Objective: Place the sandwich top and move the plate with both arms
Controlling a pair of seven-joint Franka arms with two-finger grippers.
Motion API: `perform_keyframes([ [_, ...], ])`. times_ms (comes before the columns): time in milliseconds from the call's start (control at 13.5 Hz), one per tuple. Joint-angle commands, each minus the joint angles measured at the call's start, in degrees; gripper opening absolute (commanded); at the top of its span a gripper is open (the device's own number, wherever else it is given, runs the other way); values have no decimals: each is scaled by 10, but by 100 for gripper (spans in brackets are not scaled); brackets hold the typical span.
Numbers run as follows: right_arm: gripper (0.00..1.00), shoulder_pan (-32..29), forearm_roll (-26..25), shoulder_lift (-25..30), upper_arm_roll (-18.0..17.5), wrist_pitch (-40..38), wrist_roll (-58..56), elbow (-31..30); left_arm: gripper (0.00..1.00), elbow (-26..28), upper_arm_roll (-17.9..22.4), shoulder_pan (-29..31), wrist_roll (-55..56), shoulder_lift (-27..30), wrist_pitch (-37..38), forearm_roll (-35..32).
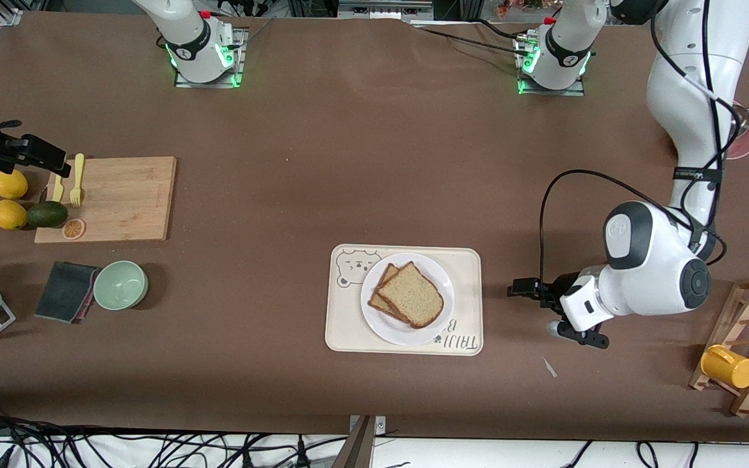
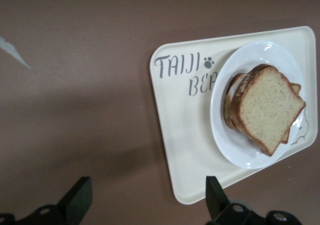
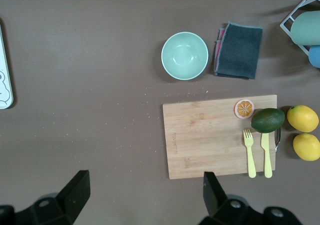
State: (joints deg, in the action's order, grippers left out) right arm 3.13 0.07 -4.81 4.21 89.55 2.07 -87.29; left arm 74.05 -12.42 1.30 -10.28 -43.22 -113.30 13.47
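While both pincers gape, sandwich top [image 1: 419,293] rests beside tray [image 1: 465,260] lettering "TAIJI"

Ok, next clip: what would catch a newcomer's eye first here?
Probably the sandwich top, lying on another slice on the plate, which sits on the cream bear tray mid-table. Next, the left pincer, open, low over the table beside the tray toward the left arm's end. The right pincer, also open, waits by the cutting board.
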Motion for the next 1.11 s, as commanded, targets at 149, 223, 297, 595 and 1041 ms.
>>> perform_keyframes([
  [149, 100, -2, 5, -2, -1, -8, -4, 12, 100, 8, 3, -9, 92, 72, 69, -128],
  [223, 100, -2, 5, -3, -1, -9, -4, 12, 100, 8, 2, -9, 112, 96, 88, -135],
  [297, 100, -2, 5, -2, -1, -9, -1, 12, 100, 9, 3, -9, 133, 120, 100, -137],
  [595, 100, -2, 6, 1, 1, -10, 1, 12, 100, 16, -1, -7, 149, 201, 154, -189],
  [1041, 100, -2, 2, 22, 1, -15, 5, -6, 100, 172, 57, -5, 154, 412, 170, -127],
])
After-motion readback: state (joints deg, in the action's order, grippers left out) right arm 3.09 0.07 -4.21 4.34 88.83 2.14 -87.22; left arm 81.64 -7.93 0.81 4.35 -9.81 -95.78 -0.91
